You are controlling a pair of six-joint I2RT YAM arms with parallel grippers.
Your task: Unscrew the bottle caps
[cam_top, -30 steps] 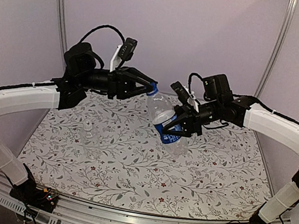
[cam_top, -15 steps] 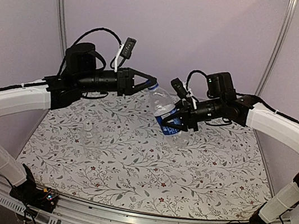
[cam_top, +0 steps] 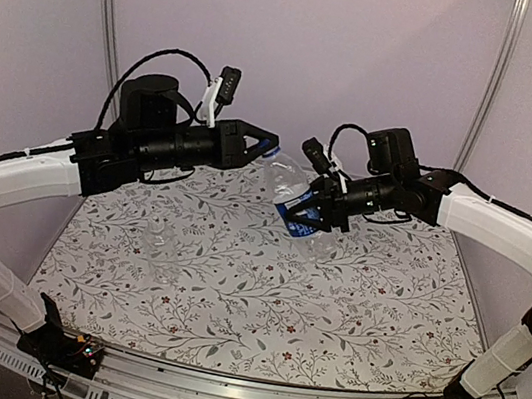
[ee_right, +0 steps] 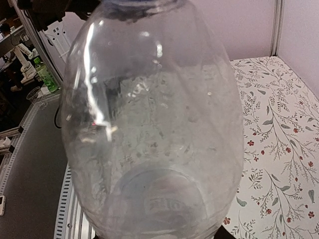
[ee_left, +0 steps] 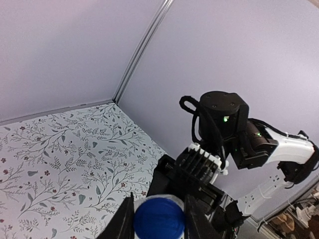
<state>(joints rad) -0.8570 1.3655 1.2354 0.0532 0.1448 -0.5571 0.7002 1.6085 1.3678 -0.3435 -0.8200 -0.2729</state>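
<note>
My right gripper (cam_top: 310, 213) is shut on the taller bottle (cam_top: 288, 185) at its blue-and-white label band and holds it tilted above the table, neck toward the left arm. Its clear body fills the right wrist view (ee_right: 154, 124) and hides my right fingers there. My left gripper (cam_top: 268, 145) is shut on the blue cap (ee_left: 159, 219) at the bottle's neck, with one finger (ee_left: 122, 223) on each side of it. The shorter clear bottle (cam_top: 163, 242) stands on the table at the left, apart from both grippers. Its pale cap is too faint to make out.
The table carries a floral-patterned mat (cam_top: 260, 300). Purple walls with metal corner posts (cam_top: 106, 12) close in the back and sides. The right arm's wrist (ee_left: 222, 124) sits close behind the cap in the left wrist view.
My left gripper has turned about its axis while shut on the blue cap, and the left elbow has come down. The right gripper has shifted the bottle slightly.
</note>
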